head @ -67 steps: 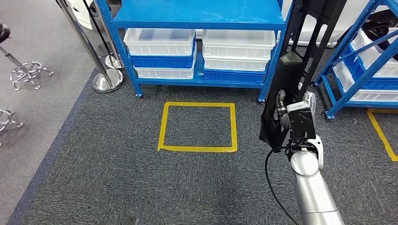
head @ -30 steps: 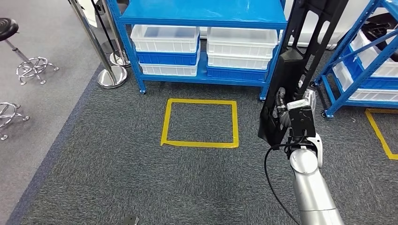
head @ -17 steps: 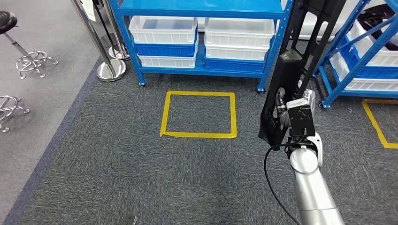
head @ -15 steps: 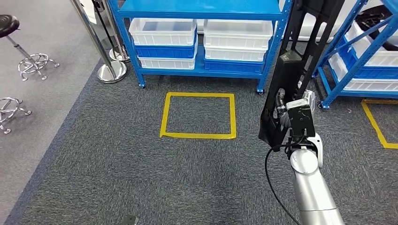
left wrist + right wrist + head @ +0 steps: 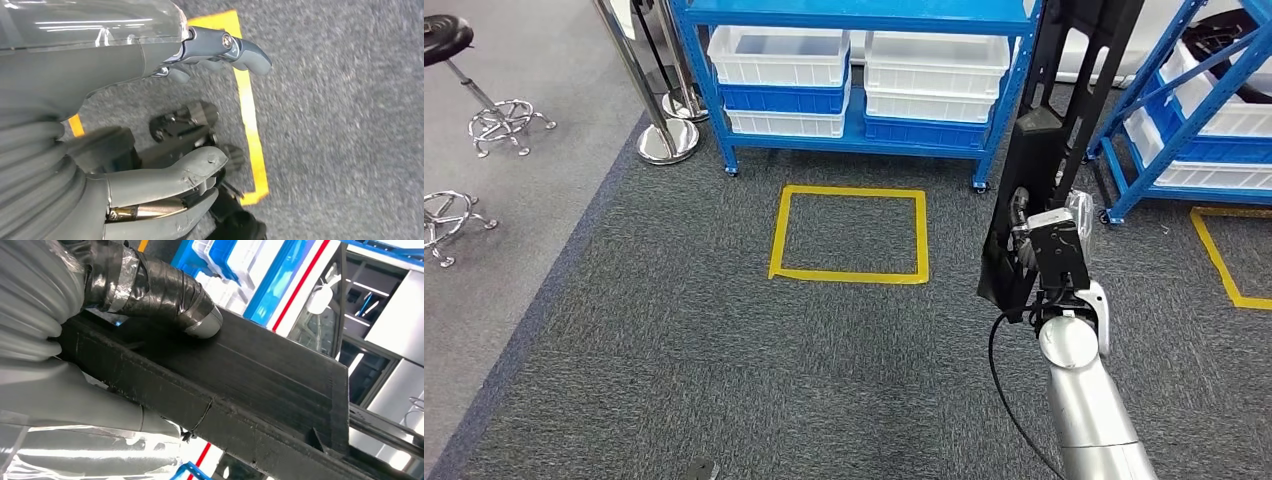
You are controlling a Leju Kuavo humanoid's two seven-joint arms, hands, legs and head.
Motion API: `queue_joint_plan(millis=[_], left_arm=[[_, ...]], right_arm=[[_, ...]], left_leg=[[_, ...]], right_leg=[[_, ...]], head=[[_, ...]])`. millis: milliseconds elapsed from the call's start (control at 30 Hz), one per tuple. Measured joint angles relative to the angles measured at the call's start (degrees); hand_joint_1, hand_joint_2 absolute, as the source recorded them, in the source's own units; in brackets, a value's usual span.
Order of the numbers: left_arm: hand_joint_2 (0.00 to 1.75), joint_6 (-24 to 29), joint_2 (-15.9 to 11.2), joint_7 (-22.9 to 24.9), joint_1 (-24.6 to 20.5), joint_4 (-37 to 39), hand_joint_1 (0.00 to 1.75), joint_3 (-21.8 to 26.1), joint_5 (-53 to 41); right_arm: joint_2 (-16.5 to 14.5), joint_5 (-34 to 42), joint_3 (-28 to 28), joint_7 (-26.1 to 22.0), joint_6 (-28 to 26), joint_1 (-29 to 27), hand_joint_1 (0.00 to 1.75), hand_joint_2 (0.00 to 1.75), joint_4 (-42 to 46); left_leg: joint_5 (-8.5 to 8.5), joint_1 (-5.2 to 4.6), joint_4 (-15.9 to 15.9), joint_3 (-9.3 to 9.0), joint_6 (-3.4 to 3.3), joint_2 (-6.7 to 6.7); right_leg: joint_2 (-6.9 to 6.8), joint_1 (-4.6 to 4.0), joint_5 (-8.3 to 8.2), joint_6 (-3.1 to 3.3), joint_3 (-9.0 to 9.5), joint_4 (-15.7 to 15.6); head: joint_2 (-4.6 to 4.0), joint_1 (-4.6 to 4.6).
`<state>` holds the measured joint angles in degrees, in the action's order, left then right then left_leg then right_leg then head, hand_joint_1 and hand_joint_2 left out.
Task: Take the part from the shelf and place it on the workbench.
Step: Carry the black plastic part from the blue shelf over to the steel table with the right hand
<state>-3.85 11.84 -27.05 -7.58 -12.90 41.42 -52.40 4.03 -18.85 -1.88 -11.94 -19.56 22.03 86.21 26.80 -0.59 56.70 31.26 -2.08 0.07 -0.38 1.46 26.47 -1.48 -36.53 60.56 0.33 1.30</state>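
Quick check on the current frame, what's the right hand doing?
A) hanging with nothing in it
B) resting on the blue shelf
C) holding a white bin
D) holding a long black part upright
D: the right hand grips the long black part, which stands up in front of the blue shelf; the right wrist view shows its thumb pressed on the part's dark face.

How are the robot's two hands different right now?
The right hand grips a long black part, raised in front of the body; the left hand holds nothing and hangs over the carpet. The right thumb is wrapped in dark tape and presses on the part; the left hand's fingers are bare and spread apart.
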Motion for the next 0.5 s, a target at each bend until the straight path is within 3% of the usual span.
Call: queue_joint_plan(millis=[33, 100, 133, 167, 200, 267, 333, 500], left_arm=[[1.75, 0.00, 0.00, -0.01, 0.02, 0.00, 0.00, 0.00, 0.00], [1.75, -0.01, 0.00, -0.01, 0.01, 0.00, 0.00, 0.01, -0.01], [1.75, -0.01, -0.01, -0.01, 0.02, 0.00, 0.00, 0.01, -0.02], [1.75, -0.02, 0.00, 0.00, 0.06, 0.00, 0.00, 0.02, -0.03], [1.75, -0.03, 0.02, 0.01, 0.10, 0.01, 0.00, 0.02, -0.05], [1.75, -0.04, 0.04, 0.01, 0.15, 0.01, 0.00, 0.01, -0.11], [1.75, -0.04, 0.05, -0.01, 0.10, 0.01, 0.00, 0.01, -0.17], [1.75, -0.04, 0.04, 0.00, 0.14, 0.00, 0.00, 0.02, -0.16]], right_arm=[[0.02, -0.14, 0.00, -0.01, 0.01, 0.00, 1.75, 1.75, -0.05], [0.07, -0.48, 0.00, -0.01, 0.07, -0.01, 1.75, 1.75, -0.21], [0.09, -0.67, 0.00, 0.00, 0.13, -0.05, 1.75, 1.75, -0.33], [0.11, -0.82, 0.00, 0.02, 0.21, -0.09, 1.75, 1.75, -0.49], [0.15, -0.92, 0.00, 0.04, 0.29, -0.11, 1.75, 1.75, -0.65], [0.22, -0.95, -0.01, 0.07, 0.39, -0.02, 1.75, 1.75, -0.83], [0.25, -0.85, -0.02, 0.11, 0.39, 0.18, 1.75, 1.75, -0.90], [0.44, -0.38, -0.02, 0.31, 0.37, 0.16, 1.75, 1.75, -1.03]], left_leg=[[-0.52, 0.09, -0.54, 0.01, -0.37, 0.09], [-0.90, 0.03, -0.56, 0.46, -0.74, 0.16], [-0.95, -0.01, -0.35, 0.75, -0.82, 0.16], [-0.94, -0.04, -0.05, 1.03, -0.83, 0.16], [-0.88, -0.04, 0.35, 1.33, -0.82, 0.16], [-0.56, 0.03, 1.37, 1.93, -0.61, 0.13], [-0.14, -0.14, 2.61, 2.79, -0.17, 0.10], [0.82, -0.17, 4.34, 3.89, 0.94, 0.37]], right_leg=[[0.07, -0.06, 1.35, -0.09, -0.73, 1.65], [0.27, -0.16, 5.18, -0.11, -3.34, 8.01], [0.33, -0.18, 6.54, -0.15, -4.60, 11.17], [0.35, -0.17, 6.85, -0.22, -5.18, 12.97], [0.32, -0.13, 6.05, -0.28, -4.77, 12.67], [0.24, -0.05, 2.90, -0.32, -1.59, 6.91], [0.21, -0.19, 1.46, -0.03, 0.90, 1.78], [0.88, -0.21, 1.11, 1.45, 0.83, 0.67]], head=[[0.00, -0.03], [0.00, -0.07], [0.00, -0.06], [0.00, -0.07], [0.00, -0.07], [0.00, -0.07], [0.00, -0.06], [0.00, -0.01]])
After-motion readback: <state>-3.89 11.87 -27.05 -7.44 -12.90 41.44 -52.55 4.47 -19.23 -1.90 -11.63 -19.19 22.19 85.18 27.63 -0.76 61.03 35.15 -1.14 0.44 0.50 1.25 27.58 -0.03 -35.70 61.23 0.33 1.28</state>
